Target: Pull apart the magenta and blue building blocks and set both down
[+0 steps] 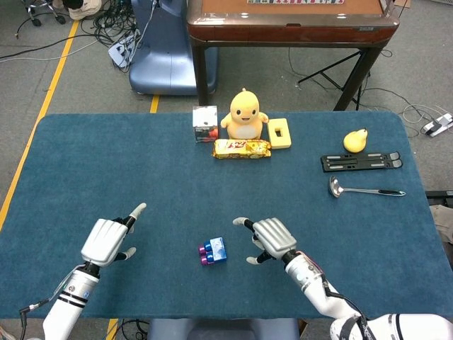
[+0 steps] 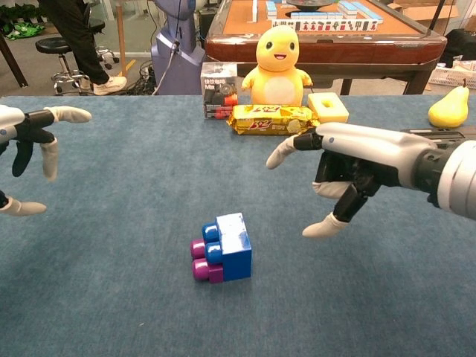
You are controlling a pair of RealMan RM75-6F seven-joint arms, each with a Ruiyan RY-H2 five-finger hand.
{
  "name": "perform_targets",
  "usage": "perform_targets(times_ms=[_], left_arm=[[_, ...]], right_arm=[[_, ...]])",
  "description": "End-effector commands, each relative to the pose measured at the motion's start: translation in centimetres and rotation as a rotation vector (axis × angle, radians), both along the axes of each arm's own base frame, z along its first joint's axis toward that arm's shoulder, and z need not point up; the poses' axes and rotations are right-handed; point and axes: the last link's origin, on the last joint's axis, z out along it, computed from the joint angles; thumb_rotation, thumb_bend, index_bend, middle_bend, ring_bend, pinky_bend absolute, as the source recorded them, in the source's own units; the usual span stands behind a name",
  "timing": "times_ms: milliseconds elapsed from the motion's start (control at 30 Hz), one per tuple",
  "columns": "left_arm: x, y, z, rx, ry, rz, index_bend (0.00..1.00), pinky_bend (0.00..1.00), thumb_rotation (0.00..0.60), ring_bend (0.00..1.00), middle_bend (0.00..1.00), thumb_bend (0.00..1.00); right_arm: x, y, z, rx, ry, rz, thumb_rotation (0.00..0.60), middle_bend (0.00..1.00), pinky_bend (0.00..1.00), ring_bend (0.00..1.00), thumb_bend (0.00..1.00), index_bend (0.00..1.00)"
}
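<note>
Blue block (image 2: 233, 251) and magenta block (image 2: 202, 262) lie joined on the blue bench (image 1: 85, 163), near its front edge. Just right of them hovers the right robot hand (image 1: 267, 238), fingers spread, holding nothing. Well to the left, the left robot hand (image 1: 107, 238) is likewise apart and empty.

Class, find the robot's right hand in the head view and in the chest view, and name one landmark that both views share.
Head view: the right hand is low, right of centre, just right of the joined blocks.
Chest view: the right hand is at centre right, above and right of the blocks.
Shared landmark: the yellow duck toy at the table's far edge.
</note>
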Motion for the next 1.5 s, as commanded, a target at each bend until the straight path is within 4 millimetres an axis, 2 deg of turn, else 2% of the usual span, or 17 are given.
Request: perform_targets(times_ms=[33,267,533,933,1500], left_arm=[[-0.1,0.0,0.0,-0.002,-0.001,0.002,0.08,0.80,0.600,0.58,0.47,0.17],[-0.3,-0.3,-0.4,-0.014,0.000,0.005,0.08,0.80,0.600,0.58,0.47,0.17],[-0.6,-0.4,-0.6,-0.017,-0.002,0.011,0.08,0.80,0.600,0.58,0.47,0.17],[-0.7,-0.6,-0.8,-0.027,-0.001,0.013,0.08,0.80,0.600,0.58,0.47,0.17],[-0.8,-0.7,-1.0,-0.034,-0.004,0.013,0.08,0.80,0.600,0.58,0.47,0.17]], right_arm=[[0.1,0.0,-0.9,0.022,0.003,-0.008,0.600,1.00,1.00,1.00,0.00,0.21],[0.7,-0.2,-2.7,0.046,0.000,-0.026,0.600,1.00,1.00,1.00,0.00,0.20],[1.3,-0.5,-3.9,0.051,0.001,-0.041,0.600,1.00,1.00,1.00,0.00,0.20],[1.9,-0.7,-4.8,0.052,0.005,-0.084,0.600,1.00,1.00,1.00,0.00,0.00],[2.9,-0.6,-5.8,0.113,0.000,-0.130,0.600,1.00,1.00,1.00,0.00,0.02]])
